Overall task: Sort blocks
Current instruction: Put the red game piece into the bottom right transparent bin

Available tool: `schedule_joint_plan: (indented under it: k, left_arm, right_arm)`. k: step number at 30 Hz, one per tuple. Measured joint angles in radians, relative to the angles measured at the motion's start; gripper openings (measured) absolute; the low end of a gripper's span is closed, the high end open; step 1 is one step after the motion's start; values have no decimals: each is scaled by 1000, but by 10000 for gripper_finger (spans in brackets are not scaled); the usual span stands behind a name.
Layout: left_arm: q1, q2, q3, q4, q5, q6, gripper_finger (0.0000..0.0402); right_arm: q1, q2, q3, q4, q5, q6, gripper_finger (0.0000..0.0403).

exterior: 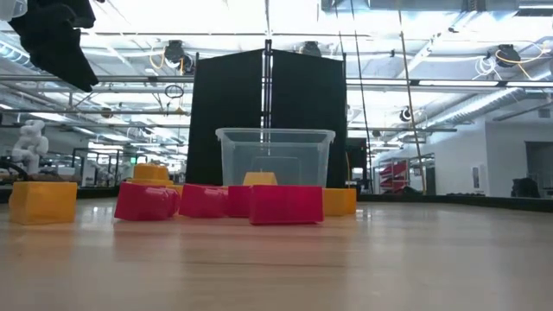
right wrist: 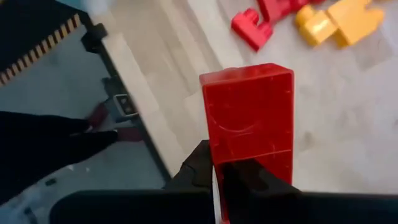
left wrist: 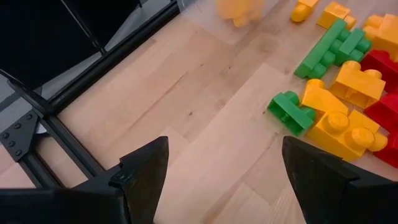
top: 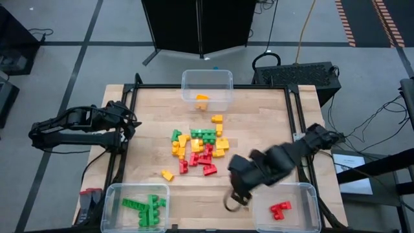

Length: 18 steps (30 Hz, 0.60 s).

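Right wrist view shows my right claw (right wrist: pixel 217 171) clamped on a red block (right wrist: pixel 249 118); I judge the step in hand to be carrying it to the bin holding red blocks (top: pixel 310 194), and the next move calls for clearing that bin's wall, then releasing above its floor. High view shows the unsorted blocks (top: pixel 200 145) heaped mid-tabletop (top: pixel 259 110), the green bin (top: pixel 110 194) and yellow bin (top: pixel 187 81) well apart, and my left claw (left wrist: pixel 221 180) waiting open at the tabletop's left edge.
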Motion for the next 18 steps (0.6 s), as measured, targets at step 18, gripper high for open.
schedule_joint_plan:
  k: [18]
  left_arm:
    - [0,0,0,9,0,14,287]
  right_arm:
    - [437,-9,-158,2,-15,735,9]
